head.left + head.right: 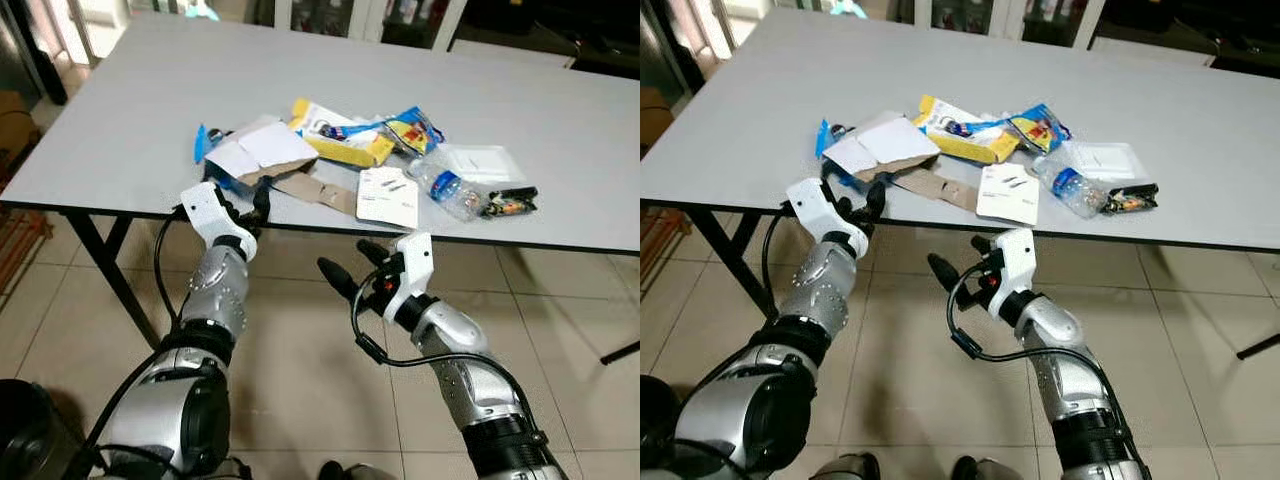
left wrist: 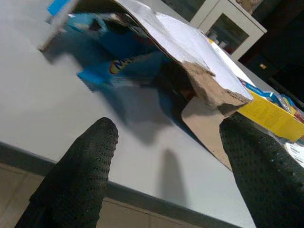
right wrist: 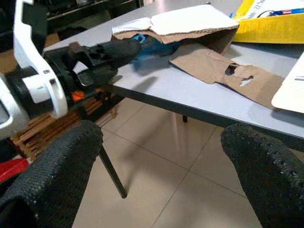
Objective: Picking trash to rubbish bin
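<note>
**Inspector:** Report the surface and the room.

**Operator:** I am looking down at a grey desk (image 1: 120,130) with dark legs, standing on a floor of beige tiles (image 1: 290,360). Glass-fronted cabinets (image 1: 330,15) stand beyond the desk's far edge. A dark round object (image 1: 20,435) sits on the floor at the robot's left; I cannot tell what it is.

**Inspector:** Where is the trash?

**Operator:** It lies in one heap near the desk's near edge, about midway along it. At the left end of the heap I see torn brown cardboard with white sheets (image 1: 262,150) on top, and a blue wrapper (image 1: 203,142) under it. A flat brown cardboard piece (image 1: 315,190) reaches toward the near edge. Just right of it is a white card (image 1: 388,196). Behind these lies a yellow packet (image 1: 345,145), touching a blue snack bag (image 1: 415,128). At the right end are a crushed clear bottle with a blue label (image 1: 448,188), a clear plastic sheet (image 1: 480,162) and a small dark wrapper (image 1: 510,202).

**Inspector:** State of the grippers?

**Operator:** The left gripper (image 1: 250,208) is at the desk's near edge, just before the torn cardboard, fingers spread wide and holding nothing. In the left wrist view its fingers (image 2: 76,175) frame the cardboard's ragged edge. The right gripper (image 1: 352,265) is just in front of the near edge, over the floor, nearer me than the white card, also spread wide and empty.
</note>
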You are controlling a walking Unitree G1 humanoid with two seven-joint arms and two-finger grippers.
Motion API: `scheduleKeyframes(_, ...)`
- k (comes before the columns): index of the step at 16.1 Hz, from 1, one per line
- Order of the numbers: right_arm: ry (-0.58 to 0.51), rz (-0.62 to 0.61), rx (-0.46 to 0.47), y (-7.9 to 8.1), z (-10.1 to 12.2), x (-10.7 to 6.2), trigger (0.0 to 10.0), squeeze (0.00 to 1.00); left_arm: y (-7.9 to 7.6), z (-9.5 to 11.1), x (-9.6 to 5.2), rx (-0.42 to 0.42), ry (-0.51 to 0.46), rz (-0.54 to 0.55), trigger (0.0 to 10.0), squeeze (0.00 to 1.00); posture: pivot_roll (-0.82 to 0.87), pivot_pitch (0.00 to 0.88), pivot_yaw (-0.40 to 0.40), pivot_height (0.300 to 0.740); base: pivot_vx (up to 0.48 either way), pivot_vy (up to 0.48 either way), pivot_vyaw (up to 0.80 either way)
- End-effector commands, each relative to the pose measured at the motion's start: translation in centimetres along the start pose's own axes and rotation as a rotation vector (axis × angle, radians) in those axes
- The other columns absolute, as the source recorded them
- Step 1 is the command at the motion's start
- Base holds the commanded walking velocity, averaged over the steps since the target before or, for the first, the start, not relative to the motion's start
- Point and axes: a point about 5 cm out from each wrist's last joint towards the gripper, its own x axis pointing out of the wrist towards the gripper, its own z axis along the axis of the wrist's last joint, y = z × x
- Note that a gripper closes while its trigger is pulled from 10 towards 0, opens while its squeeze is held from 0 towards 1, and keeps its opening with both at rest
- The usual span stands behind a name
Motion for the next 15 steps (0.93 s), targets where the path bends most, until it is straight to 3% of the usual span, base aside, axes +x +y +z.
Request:
scheduleKeyframes(1,-0.009,-0.012,0.01,0.1,0.2,-0.5,10.0,0.0,-1.1,0.0,0.3,-0.02,-0.002,-0.034,10.0,0.0,-0.19,0.144,-0.131,0.74,0.0,0.0,0.0)
scheduleKeyframes(6,-0.004,-0.007,0.025,0.6,0.2,-0.9,10.0,0.0,-2.2,1.4,0.8,-0.053,-0.067,-0.067,10.0,0.0,-0.2,0.138,-0.135,0.74,0.0,0.0,0.0)
scheduleKeyframes(15,0.007,-0.014,0.056,1.5,0.0,-2.2,10.0,0.0,-2.6,2.0,1.4,-0.076,-0.065,-0.048,10.0,0.0,-0.25,0.147,-0.142,0.74,0.0,0.0,0.0)
